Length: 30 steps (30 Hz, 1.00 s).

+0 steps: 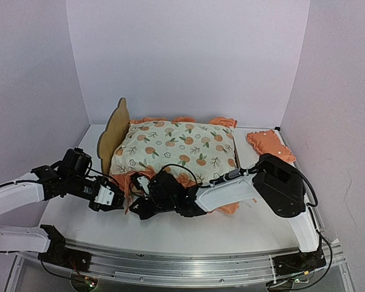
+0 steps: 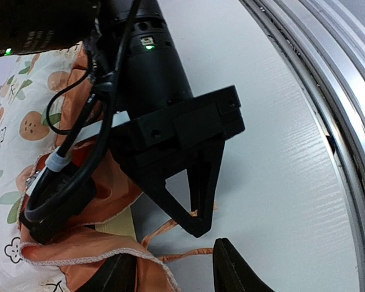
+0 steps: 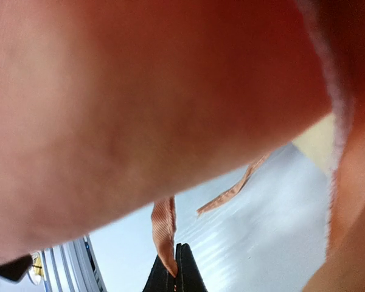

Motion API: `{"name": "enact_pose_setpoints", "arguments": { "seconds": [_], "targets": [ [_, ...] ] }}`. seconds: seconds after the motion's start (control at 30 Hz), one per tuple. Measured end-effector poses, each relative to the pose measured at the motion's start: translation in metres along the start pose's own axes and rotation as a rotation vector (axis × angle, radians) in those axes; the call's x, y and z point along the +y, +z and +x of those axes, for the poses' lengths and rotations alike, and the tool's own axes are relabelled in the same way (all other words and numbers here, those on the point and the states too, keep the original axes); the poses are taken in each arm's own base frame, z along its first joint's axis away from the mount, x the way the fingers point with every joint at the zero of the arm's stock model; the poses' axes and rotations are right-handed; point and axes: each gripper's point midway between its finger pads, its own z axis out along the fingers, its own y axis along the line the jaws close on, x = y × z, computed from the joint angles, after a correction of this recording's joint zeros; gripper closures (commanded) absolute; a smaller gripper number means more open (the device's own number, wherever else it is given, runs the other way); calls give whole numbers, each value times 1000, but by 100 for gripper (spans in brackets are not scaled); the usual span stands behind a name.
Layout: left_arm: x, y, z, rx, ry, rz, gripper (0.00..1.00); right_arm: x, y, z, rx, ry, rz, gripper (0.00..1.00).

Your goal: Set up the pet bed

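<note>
Light plywood pet bed (image 1: 114, 131) w/ bear-ear headboard sits mid-table under orange-print ruffled mattress pad (image 1: 176, 149); R gripper (image 2: 198, 222) pinched shut on thin orange ribbon tie (image 3: 164, 231) at pad's near corner, L gripper (image 2: 173, 271) part-open beside it, so a tug could skew pad.

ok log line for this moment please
left gripper open by mattress pad near corner | right gripper shut, tips at orange ribbon tie, grip unclear | mattress pad on pet bed | pillow on table

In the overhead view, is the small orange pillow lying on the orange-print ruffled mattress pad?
No, the small orange pillow lies on the white table beside the orange-print ruffled mattress pad.
</note>
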Motion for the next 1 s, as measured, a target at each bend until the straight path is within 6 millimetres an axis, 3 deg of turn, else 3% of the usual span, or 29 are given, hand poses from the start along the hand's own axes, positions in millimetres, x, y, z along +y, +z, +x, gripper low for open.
{"name": "enact_pose_setpoints", "arguments": {
  "seconds": [0.3,0.5,0.63,0.73,0.9,1.0],
  "targets": [
    [-8,26,23,18,135,73,61,12,-6,-3,16,-31,-40,100],
    [12,27,43,24,152,47,61,18,-10,-8,12,-37,-60,100],
    [27,23,42,7,153,14,69,17,-11,-10,12,-33,-65,100],
    [39,18,40,-9,136,-12,83,13,-12,-12,10,-26,-62,100],
    [59,7,29,-44,116,-48,98,9,-13,-15,6,-21,-56,100],
    [63,5,25,-60,105,-54,100,7,-13,-16,4,-16,-53,100]
  ]
}}
